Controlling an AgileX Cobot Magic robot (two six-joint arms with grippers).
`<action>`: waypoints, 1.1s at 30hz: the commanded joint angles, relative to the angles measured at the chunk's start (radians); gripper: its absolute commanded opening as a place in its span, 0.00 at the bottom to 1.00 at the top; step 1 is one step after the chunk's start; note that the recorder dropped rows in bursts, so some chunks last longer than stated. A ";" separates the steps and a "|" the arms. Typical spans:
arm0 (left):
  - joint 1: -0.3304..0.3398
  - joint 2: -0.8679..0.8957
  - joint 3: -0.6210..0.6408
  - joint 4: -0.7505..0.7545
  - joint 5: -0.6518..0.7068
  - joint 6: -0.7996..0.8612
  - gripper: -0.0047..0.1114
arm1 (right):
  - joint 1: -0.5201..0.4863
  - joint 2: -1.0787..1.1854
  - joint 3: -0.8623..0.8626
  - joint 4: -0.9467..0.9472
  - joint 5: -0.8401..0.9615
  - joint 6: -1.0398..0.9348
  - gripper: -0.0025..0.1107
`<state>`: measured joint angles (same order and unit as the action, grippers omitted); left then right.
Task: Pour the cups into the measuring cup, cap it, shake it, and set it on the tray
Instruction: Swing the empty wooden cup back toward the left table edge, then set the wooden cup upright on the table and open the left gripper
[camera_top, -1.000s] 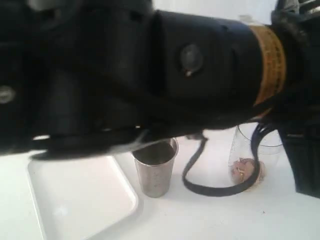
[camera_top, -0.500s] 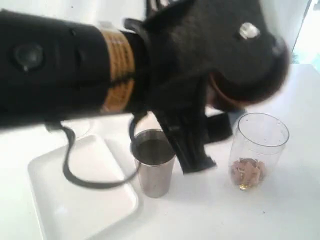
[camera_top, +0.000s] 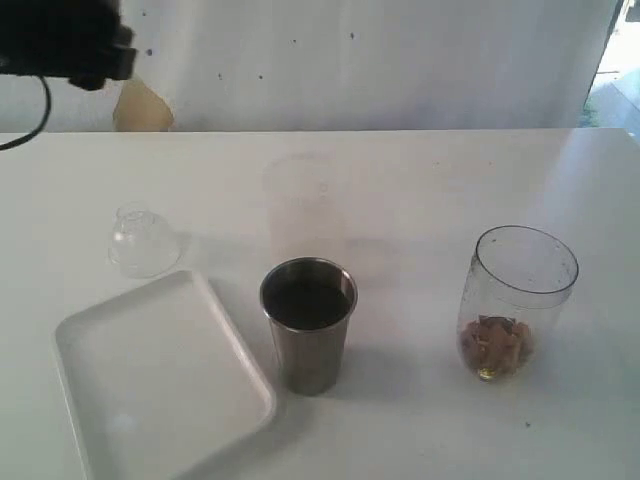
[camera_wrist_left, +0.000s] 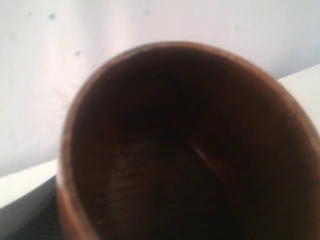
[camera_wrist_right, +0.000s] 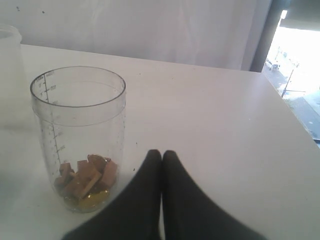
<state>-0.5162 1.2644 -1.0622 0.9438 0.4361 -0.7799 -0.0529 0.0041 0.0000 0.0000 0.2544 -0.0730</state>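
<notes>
White table (camera_top: 420, 190) before a pale wall: the tray (camera_top: 75, 335) lies on the left, the tumbler (camera_top: 308, 335) just beside it. The measuring cup (camera_top: 520, 300) stands well to the right, with brown chunks in its bottom. The right hand (camera_wrist_right: 161, 156) is pressed together near it. The left hand (camera_top: 90, 50), raised off the table, clasps the wooden cup (camera_wrist_left: 165, 150).

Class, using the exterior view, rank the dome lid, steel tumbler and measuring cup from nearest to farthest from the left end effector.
The left end effector is at the far left corner, holding the wooden cup.
1. Dome lid: left side, just behind the tray.
2. Steel tumbler: middle, towards the front.
3. Measuring cup: right side.
</notes>
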 joint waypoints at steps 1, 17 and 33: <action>0.226 0.015 0.113 0.018 -0.208 -0.162 0.04 | -0.006 -0.004 0.000 0.000 -0.009 -0.002 0.02; 0.655 0.614 0.270 -0.052 -0.809 -0.023 0.04 | -0.006 -0.004 0.000 0.000 -0.009 -0.002 0.02; 0.655 0.668 0.245 -0.121 -0.806 0.086 0.85 | -0.006 -0.004 0.000 0.000 -0.009 -0.002 0.02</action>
<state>0.1374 1.9357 -0.8084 0.8482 -0.3592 -0.7229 -0.0529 0.0041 0.0000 0.0000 0.2544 -0.0730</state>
